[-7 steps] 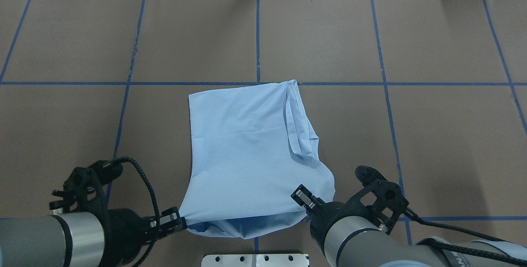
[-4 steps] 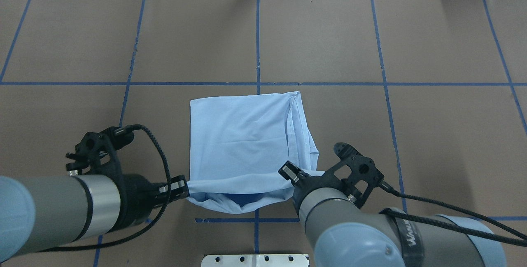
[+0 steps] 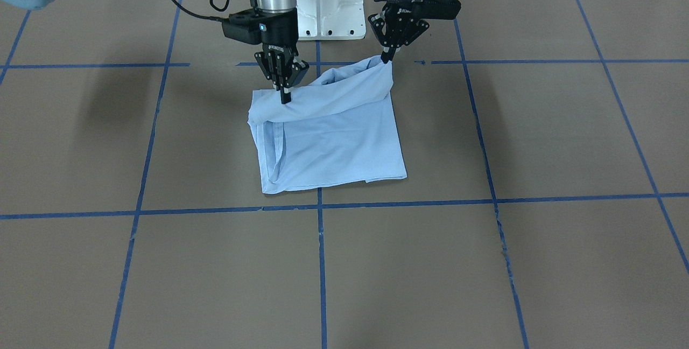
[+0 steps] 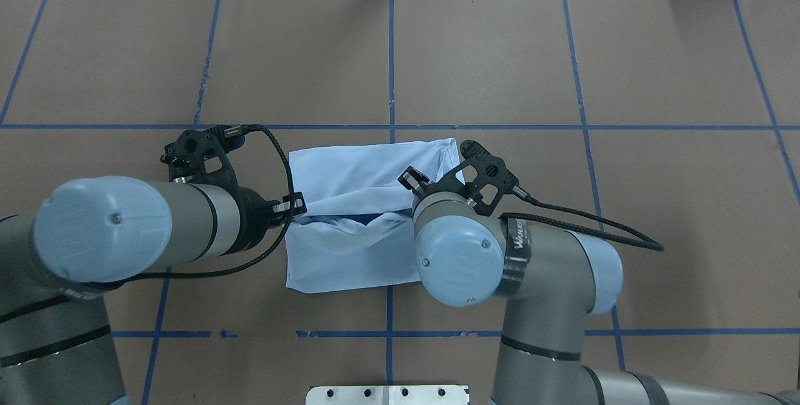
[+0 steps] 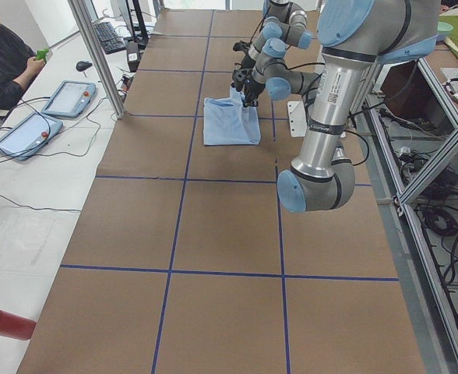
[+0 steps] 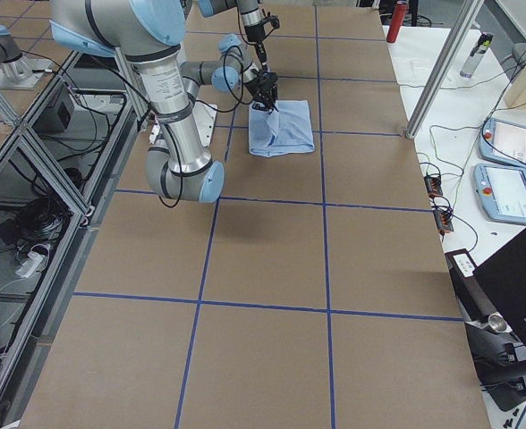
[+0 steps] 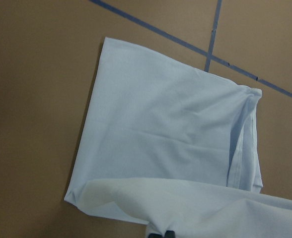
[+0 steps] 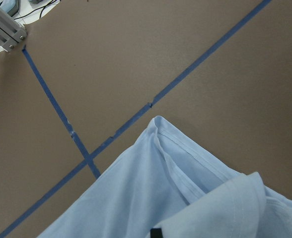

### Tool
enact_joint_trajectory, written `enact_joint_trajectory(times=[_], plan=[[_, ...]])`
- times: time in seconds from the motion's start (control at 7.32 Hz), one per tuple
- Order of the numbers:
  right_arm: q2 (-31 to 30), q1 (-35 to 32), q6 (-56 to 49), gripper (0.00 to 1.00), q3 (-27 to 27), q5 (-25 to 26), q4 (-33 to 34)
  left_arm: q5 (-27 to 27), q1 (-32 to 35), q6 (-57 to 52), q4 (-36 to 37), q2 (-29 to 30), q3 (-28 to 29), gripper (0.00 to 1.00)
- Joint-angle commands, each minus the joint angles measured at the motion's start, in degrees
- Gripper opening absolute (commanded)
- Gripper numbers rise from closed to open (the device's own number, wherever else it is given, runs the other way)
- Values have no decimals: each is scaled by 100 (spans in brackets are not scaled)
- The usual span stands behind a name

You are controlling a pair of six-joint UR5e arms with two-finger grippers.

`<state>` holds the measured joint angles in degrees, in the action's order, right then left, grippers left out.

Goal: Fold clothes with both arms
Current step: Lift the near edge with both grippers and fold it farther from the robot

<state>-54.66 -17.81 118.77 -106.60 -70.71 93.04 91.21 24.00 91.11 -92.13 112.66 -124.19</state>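
Front-facing view: a light blue T-shirt (image 3: 339, 144) lies as a folded rectangle on the brown worktop (image 3: 484, 263), at the upper centre of the frame. Its edge nearest the frame's top is raised off the worktop. The right tool (image 3: 283, 96), at the cloth's upper left, is pinched closed on 1 corner. The left tool (image 3: 386, 58), at its upper right, is pinched closed on the other corner. The cloth sags in a band between the 2.

Overhead view: the raised edge hangs over the middle of the T-shirt, at the centre of the frame. I judge that the sides are already folded in and this half-fold is about midway. You have yet to lay the raised edge on the cloth's upper edge and let go. The right arm (image 4: 459, 261) hides its own tool's tips here.

Left side view: the T-shirt is small at the upper centre, and the tool states cannot be read.

Right side view: the same, at the upper centre.

Left wrist view: flat cloth fills the centre and a lifted fold runs along the bottom edge. Only a dark sliver of tool shows.

Right wrist view: a hemmed corner sits at the lower right, with the tool barely visible. No print or neck label shows in any view.
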Motion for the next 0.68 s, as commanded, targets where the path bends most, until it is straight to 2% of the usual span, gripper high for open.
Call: enact_joint_trajectory(times=[0.0, 0.27, 0.55], plan=[[593, -328, -231, 0, 1346, -162, -575, -6, 332, -374, -556, 107, 953, 0], [702, -355, -292, 0, 1894, -180, -961, -6, 491, -602, -1479, 116, 1947, 0], [694, -355, -328, 0, 2064, -180, -1060, -15, 500, -744, -1773, 343, 2442, 0]])
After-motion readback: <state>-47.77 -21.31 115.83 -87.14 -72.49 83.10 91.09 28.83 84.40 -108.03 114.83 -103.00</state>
